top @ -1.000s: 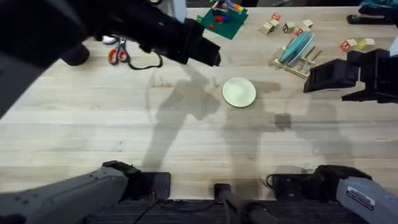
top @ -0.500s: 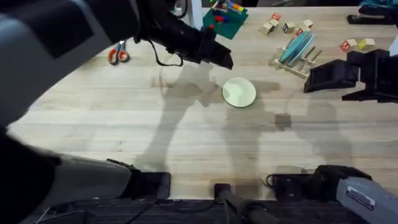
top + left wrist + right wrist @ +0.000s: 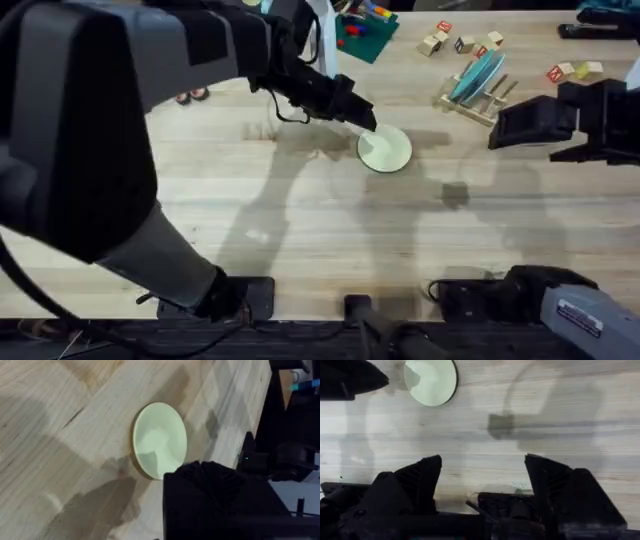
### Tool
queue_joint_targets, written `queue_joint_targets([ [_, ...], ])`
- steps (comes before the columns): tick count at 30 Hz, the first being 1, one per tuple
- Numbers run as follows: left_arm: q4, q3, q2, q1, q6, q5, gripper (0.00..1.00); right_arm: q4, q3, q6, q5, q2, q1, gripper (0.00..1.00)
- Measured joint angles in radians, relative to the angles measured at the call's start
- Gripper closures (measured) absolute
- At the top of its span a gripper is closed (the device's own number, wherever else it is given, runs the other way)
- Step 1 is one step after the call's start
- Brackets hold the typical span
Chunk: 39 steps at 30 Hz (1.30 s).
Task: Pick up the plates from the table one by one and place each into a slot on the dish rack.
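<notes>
The cream-yellow plate lies flat on the table. It is probably rigid, light and slick; grip its rim. Left gripper hovers beside it, jaws shut. Right gripper stands released.

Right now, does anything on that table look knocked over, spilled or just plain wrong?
Nothing stands out. The cream plate lies flat on the table, whole, with the left gripper at its edge. The blue plate stands on edge in the dish rack. Nothing looks spilled or broken.
</notes>
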Motion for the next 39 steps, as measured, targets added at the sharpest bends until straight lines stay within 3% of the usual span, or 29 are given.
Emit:
queue_joint_targets([
  [23, 0.092, -0.020, 0.191, -0.034, -0.014, 0.011, 0.958, 0.000, 0.000, 0.000, 0.000, 0.000, 0.000, 0.005],
  [31, 0.194, -0.020, 0.235, -0.034, -0.067, 0.062, 0.958, 0.000, 0.000, 0.000, 0.000, 0.000, 0.000, 0.005],
  [39, 0.206, -0.018, 0.262, -0.031, -0.083, 0.112, 0.958, 0.000, 0.000, 0.000, 0.000, 0.000, 0.000, 0.005],
])
